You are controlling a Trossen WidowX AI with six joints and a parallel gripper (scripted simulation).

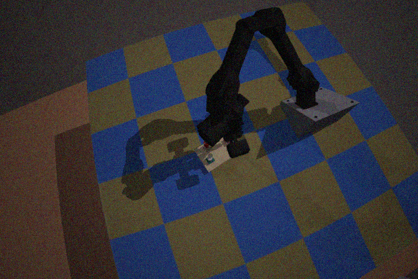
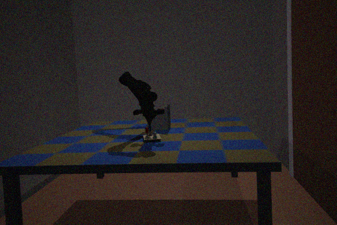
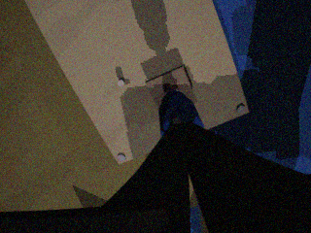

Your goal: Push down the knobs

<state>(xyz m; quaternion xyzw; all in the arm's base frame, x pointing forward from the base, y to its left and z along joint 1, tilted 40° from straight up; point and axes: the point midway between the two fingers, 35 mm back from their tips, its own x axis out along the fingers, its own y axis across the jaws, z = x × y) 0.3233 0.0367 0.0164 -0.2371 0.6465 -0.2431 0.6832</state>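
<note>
The pale circuit board (image 1: 219, 160) (image 2: 151, 139) (image 3: 97, 63) stands low on the table. My gripper (image 2: 149, 133) (image 3: 181, 133) is shut and empty, pointing down over the board. In the wrist view a dark blue rounded knob (image 3: 179, 108) is right at the fingertips, partly covered by them; whether they touch it is unclear. A square component body (image 3: 162, 64) shows just beyond it. A small red part (image 1: 206, 144) (image 2: 146, 129) stands near the fingers, and a teal part with a pale top (image 1: 209, 159) stands nearer the board's corner. How far down either knob sits cannot be told.
The arm's pale base block (image 1: 329, 102) stands behind the board. The table has a blue and yellow checkered top (image 1: 258, 208) (image 2: 201, 157). Arm shadows fall across the board and the table. The light is dim and the pictures are grainy.
</note>
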